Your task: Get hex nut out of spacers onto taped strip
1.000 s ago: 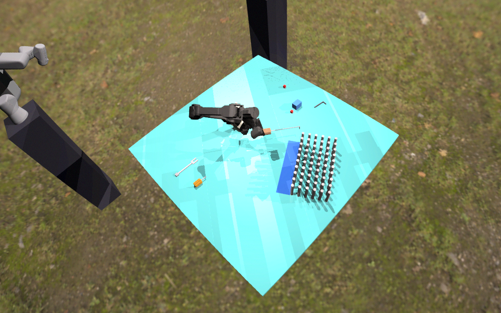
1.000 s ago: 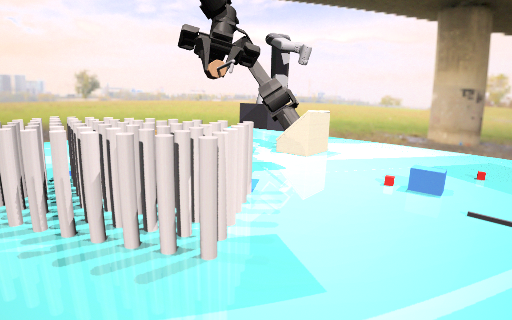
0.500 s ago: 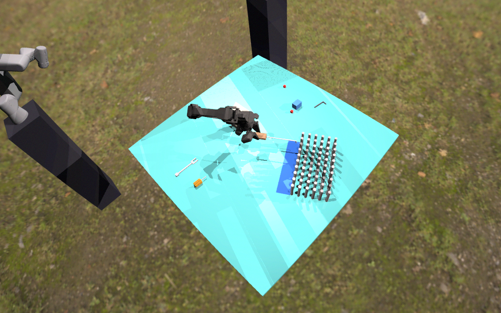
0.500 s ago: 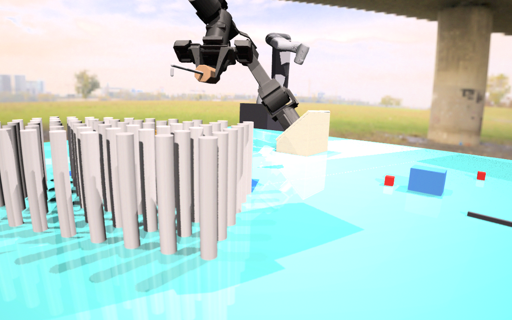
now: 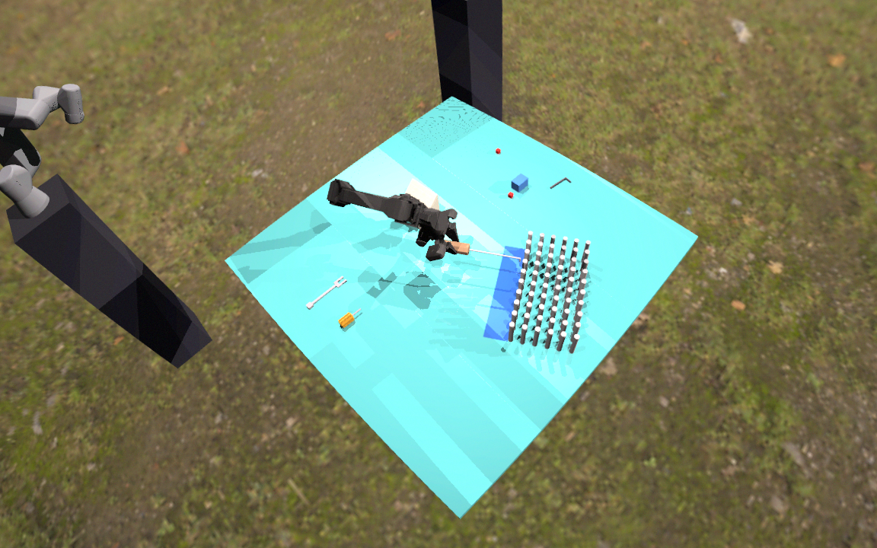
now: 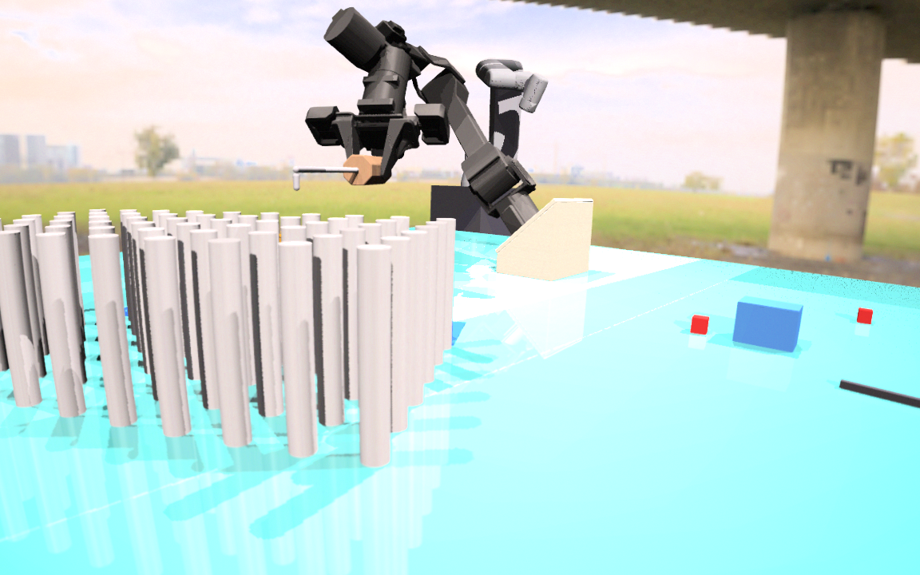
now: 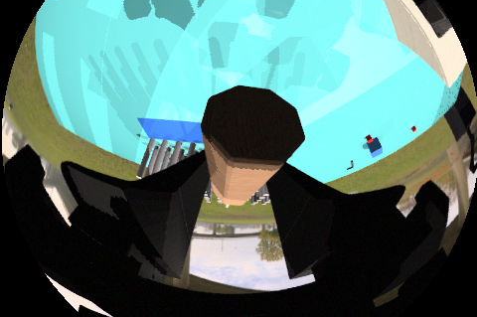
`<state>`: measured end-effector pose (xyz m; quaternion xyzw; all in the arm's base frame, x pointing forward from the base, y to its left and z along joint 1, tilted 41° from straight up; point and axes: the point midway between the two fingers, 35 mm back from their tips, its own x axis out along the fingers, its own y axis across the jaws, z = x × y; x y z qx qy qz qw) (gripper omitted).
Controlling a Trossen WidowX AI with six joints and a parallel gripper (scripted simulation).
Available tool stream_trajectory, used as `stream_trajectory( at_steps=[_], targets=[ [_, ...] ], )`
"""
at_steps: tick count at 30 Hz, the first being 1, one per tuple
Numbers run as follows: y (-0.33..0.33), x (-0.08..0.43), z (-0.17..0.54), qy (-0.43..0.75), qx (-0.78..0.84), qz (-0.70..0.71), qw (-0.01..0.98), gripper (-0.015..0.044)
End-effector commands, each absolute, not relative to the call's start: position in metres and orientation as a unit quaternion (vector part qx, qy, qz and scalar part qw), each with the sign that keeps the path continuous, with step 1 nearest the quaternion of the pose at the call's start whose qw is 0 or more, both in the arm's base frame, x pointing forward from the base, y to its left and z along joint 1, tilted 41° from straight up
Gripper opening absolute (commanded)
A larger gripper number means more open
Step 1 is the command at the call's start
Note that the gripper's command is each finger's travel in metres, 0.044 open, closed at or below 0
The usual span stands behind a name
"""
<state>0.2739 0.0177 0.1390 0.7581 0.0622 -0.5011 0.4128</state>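
Note:
My gripper [image 5: 451, 247] [image 6: 370, 158] [image 7: 238, 157] is shut on the wooden handle [image 5: 460, 248] [image 6: 361, 170] [image 7: 238, 125] of a hook tool. Its thin metal rod [image 5: 492, 253] [image 6: 323, 170] is raised roughly level, with the short bent tip [image 6: 296, 181] pointing down. In the exterior view the tip appears above the tops of the spacers [image 5: 511, 332] [image 6: 374, 357] [image 7: 144, 160], which stand upright in rows. In the top view the tip overlaps the edge of the field near the blue taped strip [image 5: 502, 293] [image 7: 169, 129]. The hex nut cannot be made out in any view.
A forked tool [image 5: 324, 293] and an orange-handled tool [image 5: 346, 320] lie at the left. A black angled tool [image 5: 559, 183] [image 6: 899, 398], a blue block [image 5: 519, 183] [image 6: 767, 325] and two red cubes lie beyond the field. A cream block [image 6: 549, 239] stands by my arm's base.

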Motion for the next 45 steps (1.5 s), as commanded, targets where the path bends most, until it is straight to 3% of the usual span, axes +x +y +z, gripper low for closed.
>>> stream_trajectory(
  at_steps=[1,19,45],
  targets=[
    [0.005,0.277,0.122,0.066,0.759,-0.500,0.412,0.0000],
    [-0.057,0.268,0.059,0.061,0.760,-0.492,0.420,0.0000],
    [-0.055,0.276,0.055,0.061,0.760,-0.492,0.421,0.0000]
  ],
)
